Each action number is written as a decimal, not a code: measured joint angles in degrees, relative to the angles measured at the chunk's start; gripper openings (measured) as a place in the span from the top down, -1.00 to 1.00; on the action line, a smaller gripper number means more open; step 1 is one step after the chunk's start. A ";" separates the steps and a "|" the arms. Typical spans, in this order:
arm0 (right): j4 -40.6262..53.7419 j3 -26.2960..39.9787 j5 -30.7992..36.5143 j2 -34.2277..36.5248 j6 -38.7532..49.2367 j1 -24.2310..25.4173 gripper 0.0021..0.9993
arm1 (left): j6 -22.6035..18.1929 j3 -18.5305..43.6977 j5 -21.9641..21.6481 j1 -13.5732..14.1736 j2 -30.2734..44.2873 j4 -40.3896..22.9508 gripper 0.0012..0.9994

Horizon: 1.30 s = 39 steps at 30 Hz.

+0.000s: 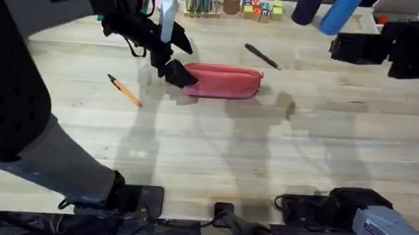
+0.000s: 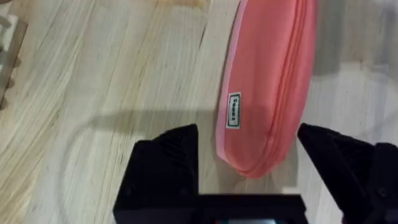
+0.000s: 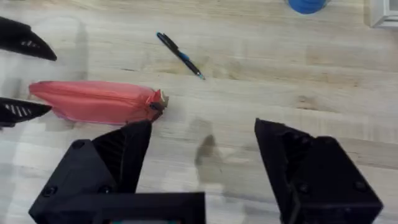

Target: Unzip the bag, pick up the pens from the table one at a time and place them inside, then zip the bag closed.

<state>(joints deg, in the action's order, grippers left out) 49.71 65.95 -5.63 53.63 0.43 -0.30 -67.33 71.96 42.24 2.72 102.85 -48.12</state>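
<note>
left claw [image 2: 249,146] open astride bag [image 1: 222,82] end | right claw [image 3: 202,162] open, apart

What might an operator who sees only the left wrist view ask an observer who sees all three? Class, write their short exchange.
Operator: The bag's end sits between my left gripper's open fingers. Where is the orange pen?
Observer: The orange pen lies on the table, left of the bag and apart from it.
Operator: And the right gripper?
Observer: The right gripper is open and holds nothing, above the table off the bag's right end.
</note>
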 joint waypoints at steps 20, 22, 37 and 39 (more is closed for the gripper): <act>-0.02 0.00 0.02 0.00 0.02 0.00 -0.99 | -0.15 0.00 -0.48 0.42 0.00 -0.94 0.91; -0.02 0.00 0.00 0.00 0.00 0.00 -0.99 | -0.17 0.00 -0.48 0.42 0.00 -0.92 0.91; 0.33 0.02 -1.70 0.33 0.11 0.00 -0.99 | -0.17 0.00 -0.48 0.42 0.00 -0.92 0.92; 0.45 0.12 -4.12 1.19 1.24 0.00 -0.99 | -0.17 0.00 -0.48 0.42 0.00 -0.92 0.92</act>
<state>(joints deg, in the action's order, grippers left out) 50.16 66.07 -9.75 54.82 1.66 -0.30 -67.51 71.96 41.76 3.14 102.85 -49.04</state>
